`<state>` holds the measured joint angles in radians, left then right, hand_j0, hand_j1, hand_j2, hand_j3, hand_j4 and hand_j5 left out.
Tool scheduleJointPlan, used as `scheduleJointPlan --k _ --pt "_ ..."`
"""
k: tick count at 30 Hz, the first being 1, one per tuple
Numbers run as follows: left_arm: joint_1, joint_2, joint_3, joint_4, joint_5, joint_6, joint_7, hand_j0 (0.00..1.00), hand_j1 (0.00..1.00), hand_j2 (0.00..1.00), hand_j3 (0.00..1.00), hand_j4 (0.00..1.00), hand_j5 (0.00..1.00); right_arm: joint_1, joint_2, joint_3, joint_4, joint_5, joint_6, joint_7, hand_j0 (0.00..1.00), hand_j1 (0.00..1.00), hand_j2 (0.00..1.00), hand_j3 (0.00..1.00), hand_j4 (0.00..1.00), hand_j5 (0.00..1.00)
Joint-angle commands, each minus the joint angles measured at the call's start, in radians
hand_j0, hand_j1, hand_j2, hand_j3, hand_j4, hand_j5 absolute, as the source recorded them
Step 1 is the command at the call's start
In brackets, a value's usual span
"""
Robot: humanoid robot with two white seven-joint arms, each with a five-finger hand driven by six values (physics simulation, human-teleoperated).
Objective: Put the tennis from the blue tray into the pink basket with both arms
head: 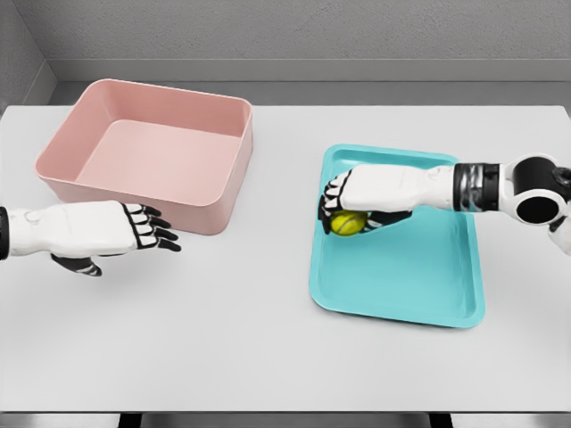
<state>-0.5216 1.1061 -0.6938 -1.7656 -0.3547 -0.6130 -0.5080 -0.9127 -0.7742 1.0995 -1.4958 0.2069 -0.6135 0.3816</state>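
No text, label, brand, number or sign can be read anywhere in the head view. The pink basket, the blue tray, the tennis ball and the white table all show plain, unmarked surfaces, and the white shells of both arms carry no lettering that can be made out.
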Motion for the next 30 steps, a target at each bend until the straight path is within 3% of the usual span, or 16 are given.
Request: scheduleJointPlan --k 1,10,14,25,30 --pt "0.0 -0.009 0.0 0.0 0.003 0.002 0.0 1.0 1.0 1.0 1.0 1.0 1.0 -0.002 0.036 0.0 -0.02 -0.009 0.003 0.003 0.5 0.5 0.5 0.5 0.5 0.5" --pt "0.005 -0.002 0.002 0.0 0.003 0.002 0.0 1.0 1.0 1.0 1.0 1.0 1.0 0.002 0.179 0.053 -0.024 -0.009 0.003 0.04 0.5 0.5 0.5 0.5 0.5 0.5" --pt "0.008 0.018 0.0 0.0 0.002 0.002 0.0 1.0 1.0 1.0 1.0 1.0 1.0 0.008 0.213 0.072 -0.009 -0.008 0.003 0.06 0.5 0.5 0.5 0.5 0.5 0.5" --pt "0.011 0.063 0.042 0.0 0.008 0.002 0.0 1.0 1.0 1.0 1.0 1.0 1.0 0.002 0.355 0.123 0.154 0.003 0.003 0.085 0.51 0.51 0.51 0.51 0.51 0.51" --pt "0.014 0.067 0.043 0.002 0.007 0.002 0.0 1.0 1.0 1.0 1.0 1.0 1.0 0.0 0.377 0.154 0.172 0.003 0.003 0.085 0.51 0.51 0.51 0.51 0.51 0.51"
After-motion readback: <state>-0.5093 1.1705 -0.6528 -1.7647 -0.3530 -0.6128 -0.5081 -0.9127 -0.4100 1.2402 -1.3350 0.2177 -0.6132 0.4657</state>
